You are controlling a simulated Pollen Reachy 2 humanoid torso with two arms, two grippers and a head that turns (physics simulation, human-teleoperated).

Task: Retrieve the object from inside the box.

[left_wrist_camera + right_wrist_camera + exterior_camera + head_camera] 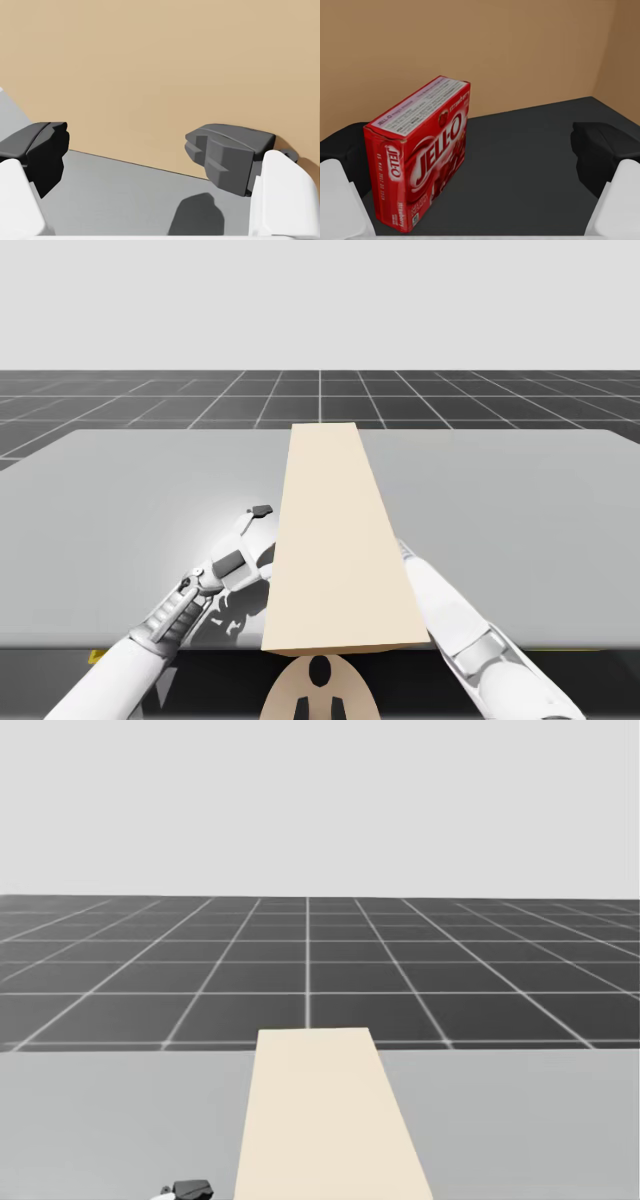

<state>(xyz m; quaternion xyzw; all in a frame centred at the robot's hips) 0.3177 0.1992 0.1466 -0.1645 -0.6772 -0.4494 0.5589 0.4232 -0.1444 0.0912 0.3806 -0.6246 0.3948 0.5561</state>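
The red box (420, 155) stands on one long narrow edge on the dark floor (520, 165) inside the tan box (335, 550); its long axis lies level and runs away from us towards the tan back wall, slanting a little towards the middle; its broad red face stands upright and looks across the gap between the fingers, and its narrow pale face looks up. It sits between the fingers of our right gripper (474, 150), hard by one of them and well apart from the other; we cannot tell whether it touches the near one. That gripper is spread wide and has hold of nothing; its dark fingers (602, 150) stand either side of the floor.

In the high view our right arm (450, 615) goes in under the tan box from its right side; the tan box lies lengthwise down the middle of the grey table (520, 500); our left arm (180, 610) lies beside it on its left.

Our left gripper (132, 150) is also spread wide and holds nothing; it faces the outer tan wall from above the table, with one finger (225, 155) just beside that wall.

As for writing: large white letters with a small fruit picture cover the broad red face; rows of small dark print cover the pale face, too fine for us to make out.
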